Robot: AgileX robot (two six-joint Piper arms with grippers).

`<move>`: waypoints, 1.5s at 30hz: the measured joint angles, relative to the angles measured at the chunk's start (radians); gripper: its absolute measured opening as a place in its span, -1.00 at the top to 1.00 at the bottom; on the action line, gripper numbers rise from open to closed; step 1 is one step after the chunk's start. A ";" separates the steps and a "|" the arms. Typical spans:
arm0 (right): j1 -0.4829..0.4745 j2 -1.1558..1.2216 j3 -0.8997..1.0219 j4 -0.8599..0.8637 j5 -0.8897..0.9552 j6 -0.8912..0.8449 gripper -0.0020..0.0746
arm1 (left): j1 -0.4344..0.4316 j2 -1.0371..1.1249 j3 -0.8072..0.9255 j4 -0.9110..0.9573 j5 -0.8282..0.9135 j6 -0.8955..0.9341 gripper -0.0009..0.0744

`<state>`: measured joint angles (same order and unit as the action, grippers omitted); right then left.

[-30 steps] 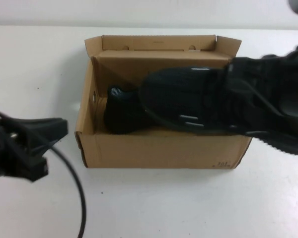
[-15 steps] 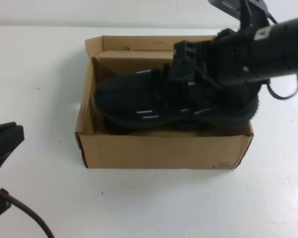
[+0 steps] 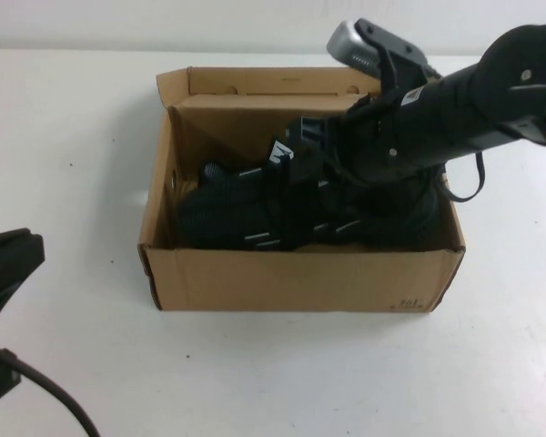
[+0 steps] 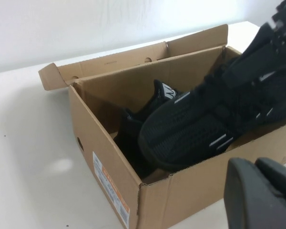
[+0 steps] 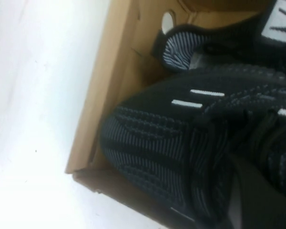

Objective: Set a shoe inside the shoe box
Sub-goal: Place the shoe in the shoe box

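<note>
Shoe's in the box!
Right gripper (image 3: 296, 168) clamped on the black sneaker (image 3: 255, 214) inside the shoe box (image 3: 291, 278); left gripper (image 3: 5, 264), fingers together, sits off to the side.

Shoe box (image 3: 291, 278) interior largely blocked: two shoes (image 3: 255, 214) fill the floor, right gripper (image 3: 296, 159) and arm occupy right side. Left gripper (image 3: 5, 264) stands clear, near left.

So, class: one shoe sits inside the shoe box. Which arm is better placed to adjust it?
The right. Its right gripper is shut on the shoe inside the shoe box. The shut left gripper sits off to the box's left.
</note>
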<state>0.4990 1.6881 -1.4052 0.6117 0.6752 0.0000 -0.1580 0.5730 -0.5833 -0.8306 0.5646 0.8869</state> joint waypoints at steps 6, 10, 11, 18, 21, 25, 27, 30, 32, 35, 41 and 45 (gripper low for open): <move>0.000 0.045 0.000 0.051 -0.002 0.000 0.96 | 0.000 0.000 0.000 0.000 -0.009 -0.002 0.97; 0.000 0.086 0.000 0.105 -0.002 0.000 0.96 | 0.000 0.000 0.000 0.000 -0.011 -0.006 0.97; 0.000 0.095 0.000 0.121 -0.003 0.000 0.96 | 0.000 0.000 0.000 0.000 -0.013 -0.006 0.97; 0.000 0.133 0.000 0.184 -0.022 0.016 0.96 | 0.000 0.000 0.000 0.000 -0.018 -0.008 0.97; 0.000 0.137 0.000 0.180 -0.023 0.018 0.96 | 0.000 0.000 0.000 0.000 -0.018 -0.010 0.97; 0.000 0.137 -0.002 0.177 -0.012 0.018 0.92 | 0.000 0.000 0.000 0.000 -0.018 -0.010 0.97; 0.000 0.137 -0.002 0.177 -0.009 0.018 0.90 | 0.000 0.000 0.000 0.000 -0.018 -0.010 0.97; 0.000 0.137 -0.002 0.175 -0.004 0.018 0.90 | 0.000 0.000 0.000 0.000 -0.018 -0.013 0.97; 0.000 0.137 -0.002 0.172 -0.004 0.018 0.90 | 0.000 0.000 0.000 0.000 -0.018 -0.018 0.97; 0.000 0.137 -0.002 0.159 -0.011 0.018 0.90 | 0.000 0.000 0.000 0.000 -0.018 -0.027 0.97; 0.000 0.137 -0.002 0.156 0.000 0.018 0.72 | 0.000 0.000 0.000 0.000 -0.018 -0.041 0.97; 0.000 0.137 -0.002 0.180 0.000 0.018 0.12 | 0.000 0.000 0.000 0.000 -0.016 -0.043 0.97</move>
<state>0.4990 1.8255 -1.4068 0.7915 0.6748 0.0176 -0.1580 0.5730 -0.5833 -0.8306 0.5482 0.8441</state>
